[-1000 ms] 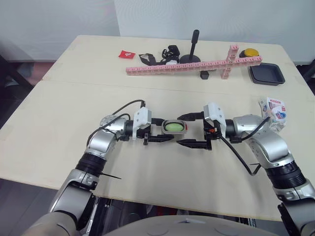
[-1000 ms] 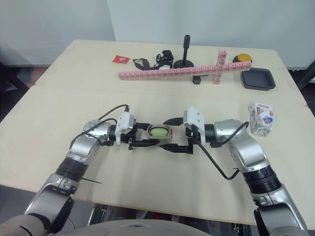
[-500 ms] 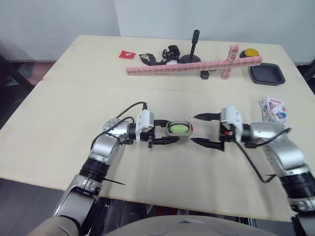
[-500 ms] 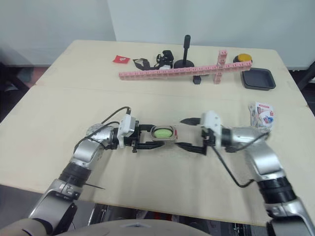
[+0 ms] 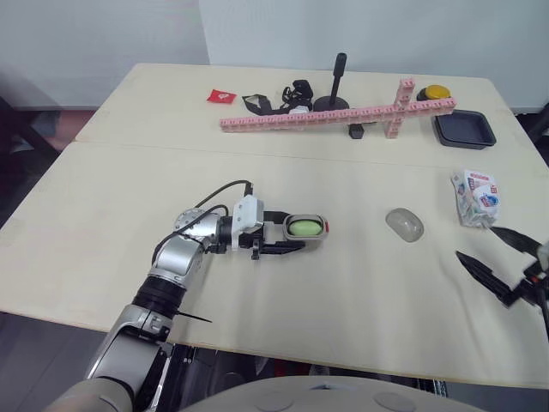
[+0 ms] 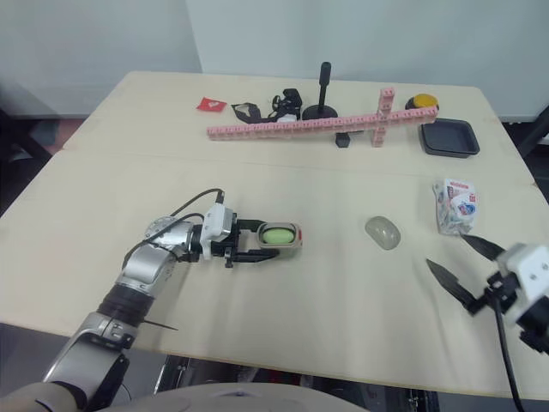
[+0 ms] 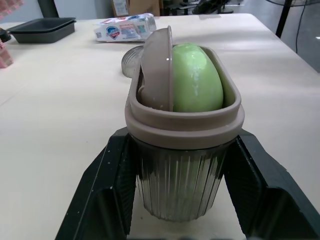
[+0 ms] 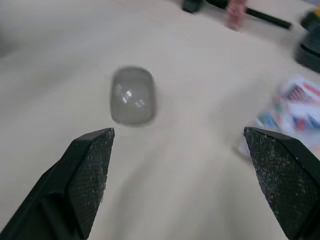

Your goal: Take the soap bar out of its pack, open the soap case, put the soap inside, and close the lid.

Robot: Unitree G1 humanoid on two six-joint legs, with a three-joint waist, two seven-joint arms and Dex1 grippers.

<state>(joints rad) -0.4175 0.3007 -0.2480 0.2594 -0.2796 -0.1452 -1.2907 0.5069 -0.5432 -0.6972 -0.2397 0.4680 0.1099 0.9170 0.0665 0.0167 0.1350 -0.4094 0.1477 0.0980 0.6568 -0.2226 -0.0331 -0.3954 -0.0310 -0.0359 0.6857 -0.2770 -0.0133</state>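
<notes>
Pale wooden table [image 5: 111,206] runs the full width of the scene in front of a plain light wall, with a seam across it. Near the middle of the front half, the left gripper [image 5: 287,230] clamps its two black fingers on either side of the soap case [image 7: 182,192], a ribbed clear tub with a taupe rim, its mouth turned upward. Inside sits the pale green oval bar of soap [image 7: 197,82], and a taupe oval insert [image 7: 157,70] stands on edge against it within the same rim. The case has no cover on: its transparent ribbed lid [image 5: 404,225] lies by itself on the table, well apart from the case, on the robot's right of it. Beyond the lid, near the table's right edge, lies the crumpled white soap pack [image 5: 476,196] with blue and red print. The right gripper [image 6: 446,251] hangs by that right edge, its fingers spread wide with nothing between them, pointing toward the lid. Along the far half lie a long bar of pink blocks [image 5: 326,118], a black stand [image 5: 333,99], a black strap [image 5: 257,103], a red packet [image 5: 220,95], a yellow button [image 5: 436,91] and a black tray [image 5: 464,130].
</notes>
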